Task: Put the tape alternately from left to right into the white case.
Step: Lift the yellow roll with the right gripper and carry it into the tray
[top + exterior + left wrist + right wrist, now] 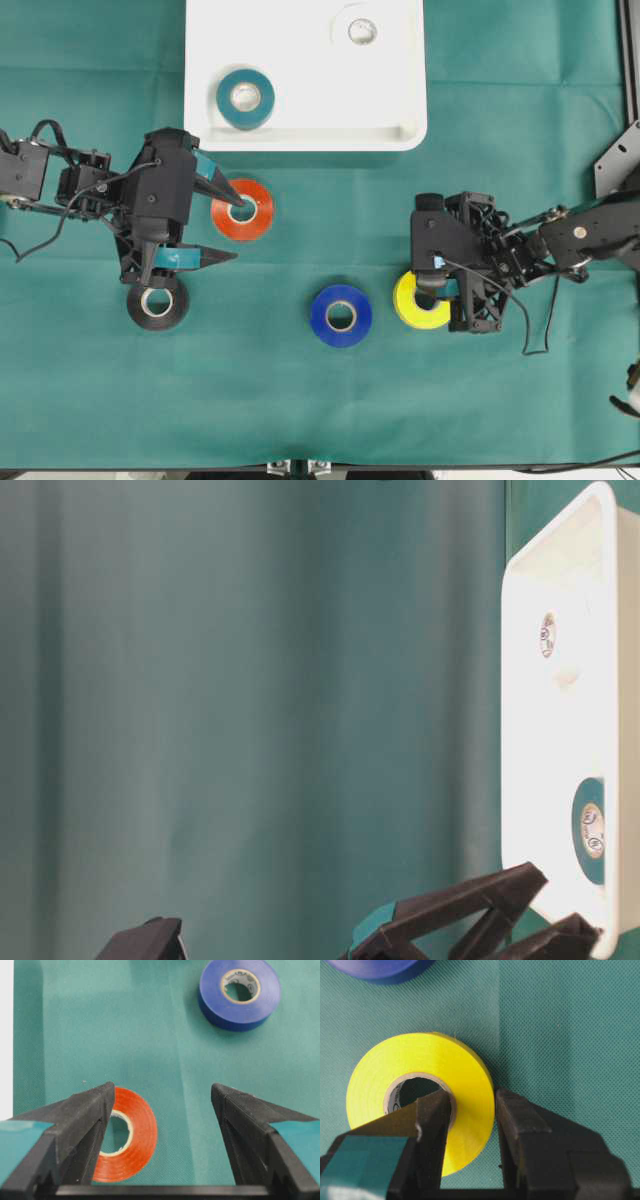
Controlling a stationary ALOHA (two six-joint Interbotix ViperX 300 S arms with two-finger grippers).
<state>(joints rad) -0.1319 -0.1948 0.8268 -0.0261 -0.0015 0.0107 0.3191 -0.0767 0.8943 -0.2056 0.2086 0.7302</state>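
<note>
At about four o'clock on the counter [300,400], the right tool [472,1110] pinches the light, stiff yellow roll [415,303] through its wall, one finger inside the core, while the left tool [160,1110] gapes wide.

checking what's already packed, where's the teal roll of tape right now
In the overhead view the teal tape roll lies flat inside the white plastic case, near its lower left corner, just above the red-orange roll.

white case [305,135]: top centre, on green cloth
teal roll [245,97]: flat, in case, left side
white roll [361,31]: flat, in case, upper right
red-orange roll [242,209]: flat, below case
black roll [157,303]: lower left
blue roll [341,315]: centre
yellow roll [418,302]: right of blue
</note>
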